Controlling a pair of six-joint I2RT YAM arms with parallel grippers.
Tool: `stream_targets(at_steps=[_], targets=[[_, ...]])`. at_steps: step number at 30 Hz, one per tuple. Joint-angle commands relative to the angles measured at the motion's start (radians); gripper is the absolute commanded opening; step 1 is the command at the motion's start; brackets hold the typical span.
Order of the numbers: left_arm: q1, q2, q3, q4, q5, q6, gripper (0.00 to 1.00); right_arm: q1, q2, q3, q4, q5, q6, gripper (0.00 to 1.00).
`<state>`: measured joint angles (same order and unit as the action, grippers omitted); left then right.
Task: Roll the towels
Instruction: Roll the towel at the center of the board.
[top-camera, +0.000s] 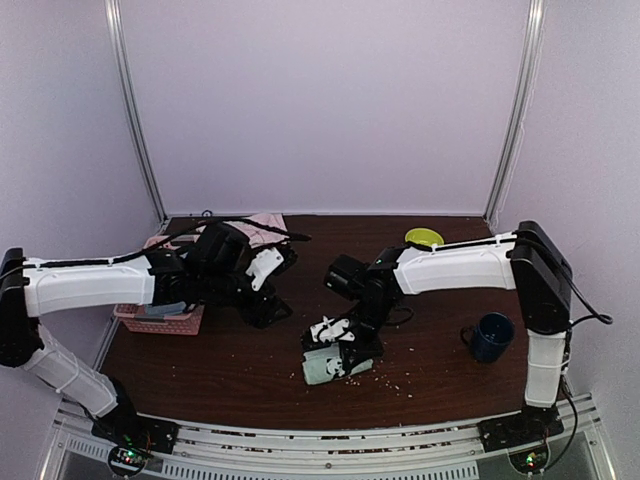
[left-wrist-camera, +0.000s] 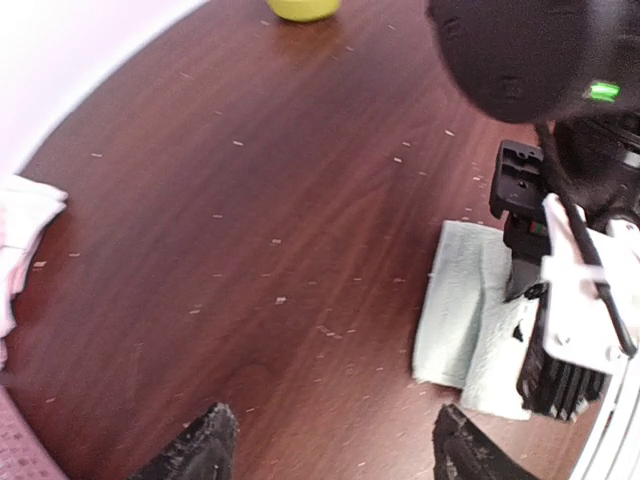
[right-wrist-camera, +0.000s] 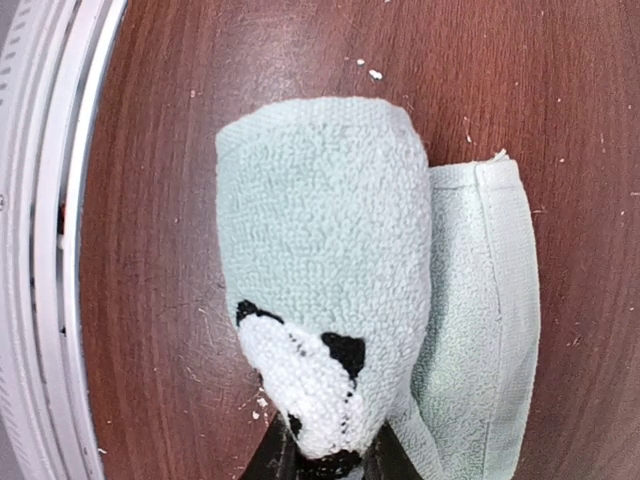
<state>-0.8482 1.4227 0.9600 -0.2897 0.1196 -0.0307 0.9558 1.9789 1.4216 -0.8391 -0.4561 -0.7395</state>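
Note:
The sage green towel (top-camera: 335, 365) lies partly rolled on the brown table near the front middle. In the right wrist view the towel (right-wrist-camera: 330, 270) shows a thick roll with a white and black patch, and a flat tail to its right. My right gripper (right-wrist-camera: 325, 462) is shut on the roll's near end. It also shows in the top view (top-camera: 335, 335). My left gripper (left-wrist-camera: 330, 440) is open and empty, above bare table left of the green towel (left-wrist-camera: 465, 320). The pale pink towel (top-camera: 262, 228) lies at the back by the basket, and its edge shows in the left wrist view (left-wrist-camera: 18, 225).
A pink basket (top-camera: 160, 318) stands at the left edge under my left arm. A yellow-green bowl (top-camera: 424, 238) sits at the back right. A dark blue mug (top-camera: 492, 336) stands at the right. Small crumbs dot the table (top-camera: 240, 375).

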Motion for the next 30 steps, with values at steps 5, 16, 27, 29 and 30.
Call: stream_targets(at_steps=[5,16,27,29,30], targets=[[-0.046,-0.186,-0.089,0.102,-0.266,0.127,0.8,-0.107,0.238,0.206,-0.292,-0.151,0.067,0.12],[-0.381,-0.035,0.026,0.055,-0.292,0.332,0.75,-0.178,0.445,0.431,-0.411,-0.234,0.109,0.11],[-0.453,0.317,0.111,0.104,-0.465,0.321,0.79,-0.191,0.467,0.449,-0.43,-0.253,0.109,0.11],[-0.453,0.355,0.113,0.123,-0.483,0.334,0.79,-0.194,0.472,0.451,-0.432,-0.26,0.111,0.11],[-0.453,0.369,0.112,0.14,-0.484,0.341,0.79,-0.195,0.474,0.451,-0.432,-0.263,0.114,0.11]])
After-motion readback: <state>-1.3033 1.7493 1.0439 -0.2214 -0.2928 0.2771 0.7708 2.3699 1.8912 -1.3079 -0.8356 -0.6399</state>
